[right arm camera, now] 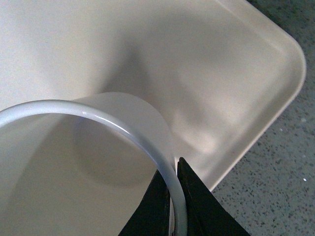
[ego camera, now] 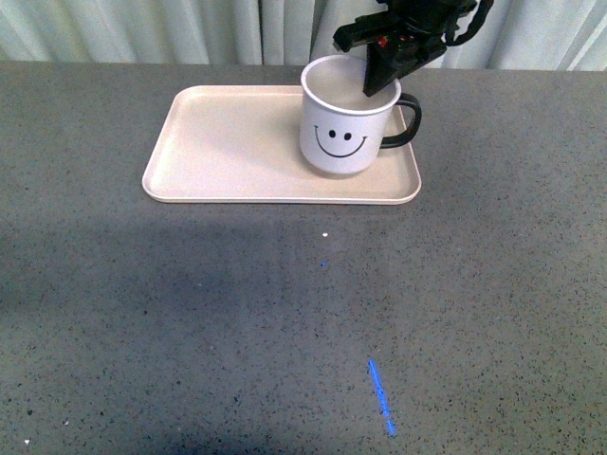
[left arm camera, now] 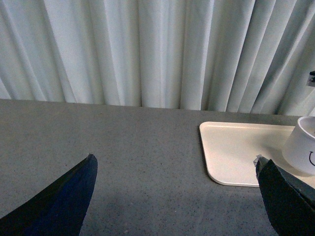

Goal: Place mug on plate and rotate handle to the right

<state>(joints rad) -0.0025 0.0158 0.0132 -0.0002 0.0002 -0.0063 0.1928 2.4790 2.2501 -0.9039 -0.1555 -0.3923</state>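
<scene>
The white mug [ego camera: 339, 128] with its smiley face stands on the right end of the pale pink plate [ego camera: 228, 152]. Its black handle [ego camera: 406, 123] points to the right. My right gripper [ego camera: 379, 81] comes down from above and is shut on the mug's right rim, one finger inside and one outside. In the right wrist view the fingers [right arm camera: 197, 201] pinch the white rim of the mug [right arm camera: 123, 128] above the plate [right arm camera: 236, 73]. My left gripper [left arm camera: 174, 169] is open over bare table, left of the plate [left arm camera: 236, 152] and the mug [left arm camera: 302, 145].
The grey speckled table [ego camera: 285, 332] carries a blue mark [ego camera: 381, 398] near the front. Pale curtains [ego camera: 171, 28] hang behind the table's far edge.
</scene>
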